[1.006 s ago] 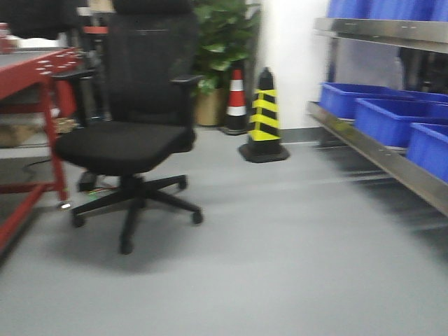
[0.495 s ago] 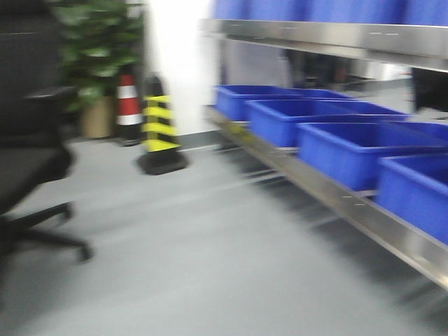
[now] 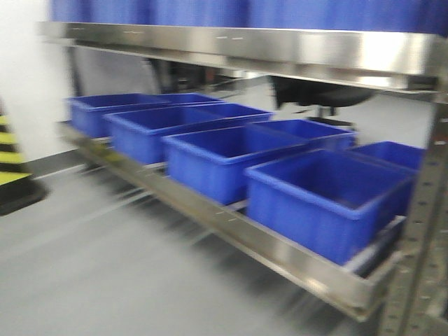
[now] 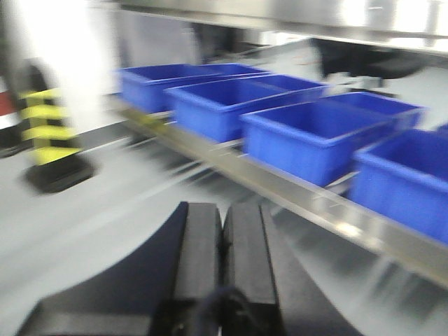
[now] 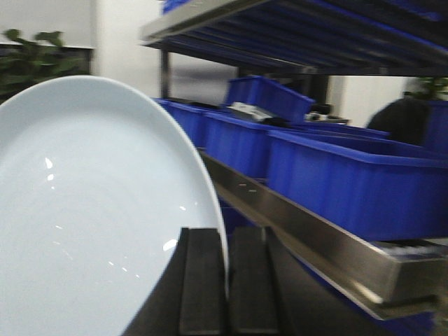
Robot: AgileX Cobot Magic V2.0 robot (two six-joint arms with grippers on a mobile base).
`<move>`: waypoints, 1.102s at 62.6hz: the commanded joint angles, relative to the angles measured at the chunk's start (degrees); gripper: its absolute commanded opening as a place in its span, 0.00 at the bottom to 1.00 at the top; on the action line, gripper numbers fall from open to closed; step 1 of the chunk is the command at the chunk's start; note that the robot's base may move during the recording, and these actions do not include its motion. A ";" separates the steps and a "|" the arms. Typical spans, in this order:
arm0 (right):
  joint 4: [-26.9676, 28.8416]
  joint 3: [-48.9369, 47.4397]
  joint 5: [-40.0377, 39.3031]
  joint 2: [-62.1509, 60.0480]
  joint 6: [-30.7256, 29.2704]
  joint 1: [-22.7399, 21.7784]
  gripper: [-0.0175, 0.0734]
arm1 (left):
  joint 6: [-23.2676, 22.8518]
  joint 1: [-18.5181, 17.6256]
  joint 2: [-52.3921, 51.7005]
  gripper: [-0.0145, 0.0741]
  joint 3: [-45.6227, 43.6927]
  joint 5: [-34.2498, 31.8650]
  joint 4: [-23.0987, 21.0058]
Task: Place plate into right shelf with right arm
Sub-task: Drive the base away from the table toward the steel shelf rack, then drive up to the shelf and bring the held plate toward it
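My right gripper (image 5: 225, 241) is shut on the rim of a white plate (image 5: 84, 210), which stands on edge and fills the left of the right wrist view. The steel shelf (image 5: 308, 224) runs just to the right of it, and also shows in the front view (image 3: 280, 245) and the left wrist view (image 4: 308, 203). My left gripper (image 4: 222, 213) is shut and empty, its jaws pressed together above the grey floor. Neither gripper nor the plate shows in the front view.
Several blue bins (image 3: 329, 199) stand in a row on the lower shelf, more sit on the upper shelf (image 3: 245, 42). A yellow-black cone (image 4: 52, 140) stands at the left on the grey floor (image 3: 105, 266). A steel upright (image 3: 427, 231) is at the right.
The front view has swung right: the office chair, plant and red-white cone have slid out to the left, and the shelf with blue bins now fills the view, closer.
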 commanded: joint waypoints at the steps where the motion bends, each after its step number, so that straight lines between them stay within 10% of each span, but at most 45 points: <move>1: -0.53 -1.72 -5.16 0.31 -0.37 -0.13 0.25 | -0.14 -0.42 -0.57 0.11 0.48 -4.88 -0.22; 69: -0.53 -1.72 -5.16 0.31 -0.37 -0.13 0.25 | -0.14 -0.42 -0.57 0.11 0.48 -4.88 -0.22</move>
